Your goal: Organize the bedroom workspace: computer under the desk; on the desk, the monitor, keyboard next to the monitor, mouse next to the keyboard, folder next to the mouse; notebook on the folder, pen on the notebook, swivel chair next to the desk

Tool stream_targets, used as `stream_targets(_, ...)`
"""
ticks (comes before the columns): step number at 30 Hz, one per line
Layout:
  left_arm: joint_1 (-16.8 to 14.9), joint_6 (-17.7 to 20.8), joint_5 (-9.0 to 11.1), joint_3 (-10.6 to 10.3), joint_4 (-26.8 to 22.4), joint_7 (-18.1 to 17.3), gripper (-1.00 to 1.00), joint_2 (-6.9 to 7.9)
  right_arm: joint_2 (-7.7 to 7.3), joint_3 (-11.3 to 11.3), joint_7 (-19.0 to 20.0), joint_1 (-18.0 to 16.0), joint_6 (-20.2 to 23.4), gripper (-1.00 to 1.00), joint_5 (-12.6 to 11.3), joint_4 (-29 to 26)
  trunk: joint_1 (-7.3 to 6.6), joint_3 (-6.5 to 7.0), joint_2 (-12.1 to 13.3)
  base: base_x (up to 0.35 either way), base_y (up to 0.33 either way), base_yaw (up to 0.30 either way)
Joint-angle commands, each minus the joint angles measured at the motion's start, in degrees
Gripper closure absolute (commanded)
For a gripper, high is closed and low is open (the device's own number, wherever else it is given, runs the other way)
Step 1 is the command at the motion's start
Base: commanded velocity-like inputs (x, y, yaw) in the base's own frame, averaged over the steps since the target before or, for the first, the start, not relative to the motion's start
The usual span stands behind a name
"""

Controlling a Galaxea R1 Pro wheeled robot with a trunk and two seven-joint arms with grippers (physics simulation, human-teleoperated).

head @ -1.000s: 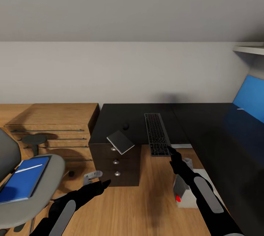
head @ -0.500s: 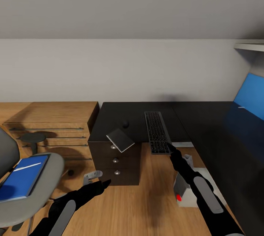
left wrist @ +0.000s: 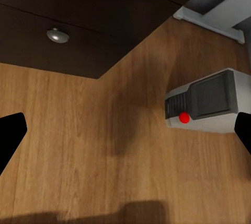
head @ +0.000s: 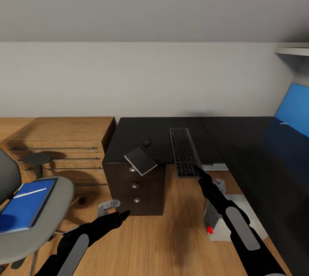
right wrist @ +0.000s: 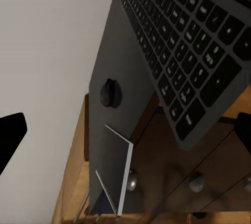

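Observation:
The keyboard [head: 184,151] [right wrist: 188,51] lies on the black desk [head: 146,130], its near end past the front edge. My open right gripper [head: 201,176] [right wrist: 125,135] hovers at that near end. Left of it lie the mouse [head: 146,142] [right wrist: 110,93] and the grey notebook [head: 140,161] [right wrist: 115,169], which overhangs the drawer unit. The blue folder [head: 23,207] rests on the swivel chair [head: 51,220]; a thin white line crosses it, perhaps the pen. The computer [head: 213,220] [left wrist: 209,101] stands on the floor. My left gripper [head: 122,215] [left wrist: 125,135] is open and low. The monitor is out of view.
A low light-wood cabinet [head: 64,143] stands left of the desk against the white wall. A long blue panel [head: 296,115] lines the desk's right wing under a shelf [head: 294,50]. Drawer knobs [left wrist: 57,35] face my left arm. Wood floor [head: 171,233] lies between the arms.
The whole head view has slid slightly, so the camera moved. The things on the desk hold their places relative to each other.

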Motion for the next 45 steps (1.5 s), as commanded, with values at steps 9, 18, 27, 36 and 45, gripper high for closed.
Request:
stream_targets(9, 0.02, 0.16, 0.57, -0.15, -0.06, 0.41, -1.00, 0.05, -0.09, 0.04, 0.06, -0.03, 0.27, -1.00, -0.37, 0.21, 1.98, -1.67, -3.65, 0.000, 0.000, 0.000)
stream_targets(18, 0.02, 0.16, 0.56, -0.15, -0.04, 0.41, -1.00, 0.05, -0.74, -0.03, -0.12, -0.03, 0.37, -1.00, -0.49, 0.46, 3.96, -3.29, -7.26, 0.000, 0.000, 0.000)
stream_targets(27, 0.05, 0.16, 0.62, -0.19, 0.06, 0.41, -1.00, -0.04, -0.93, -0.03, -0.30, -0.03, 0.29, -1.00, -0.51, 0.51, 5.93, -4.91, -10.87, 0.000, 0.000, 0.000)
stream_targets(36, 0.05, 0.16, 0.63, -0.24, 0.11, 0.41, -1.00, -0.04, -0.95, -0.03, -0.35, -0.03, 0.29, -1.00, -0.48, 0.52, 7.91, -6.52, -14.48, 0.000, 0.000, 0.000)
stream_targets(45, 0.05, 0.16, 0.64, -0.24, 0.16, 0.41, -1.00, -0.04, -0.91, 0.05, -0.44, -0.03, 0.13, -1.00, -0.42, 0.71, 9.89, -8.14, -18.09, 0.000, 0.000, 0.000)
